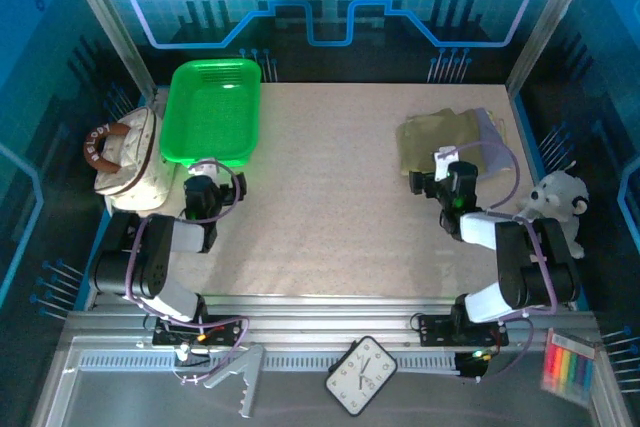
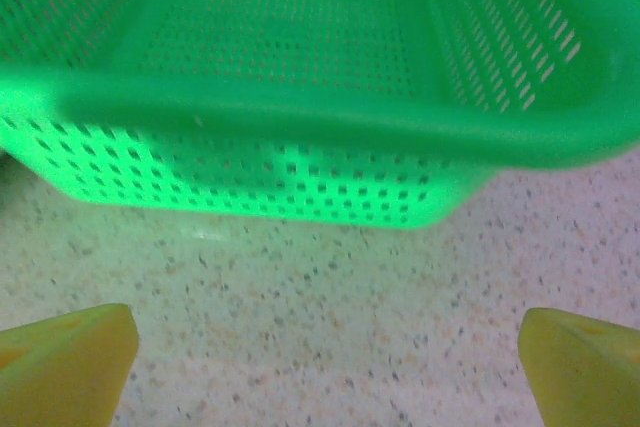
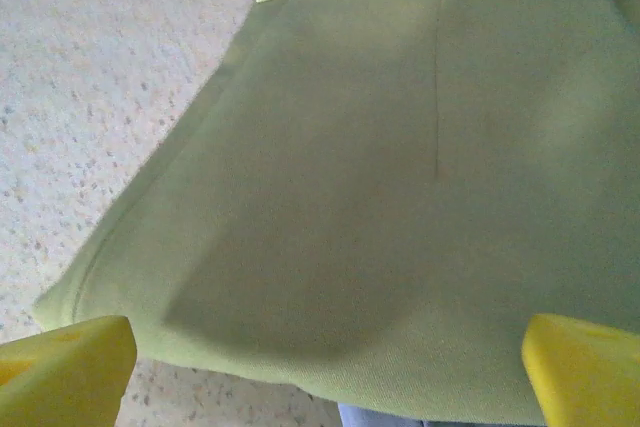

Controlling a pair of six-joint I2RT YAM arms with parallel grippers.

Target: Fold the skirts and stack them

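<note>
Skirts lie piled on the speckled table; left hand and right hand gape.

Speckled table: green basket, handbag, skirts

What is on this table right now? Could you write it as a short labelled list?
skirts: piled at the table's far right
khaki skirt: on top
lavender skirt: peeking out beside it
green basket: far left, empty
left hand: open, over bare table just before the basket
right hand: open, over the khaki skirt's near edge, holding nothing
handbag: left edge, beside the basket
plush toy: right edge
clock: near ledge
</note>
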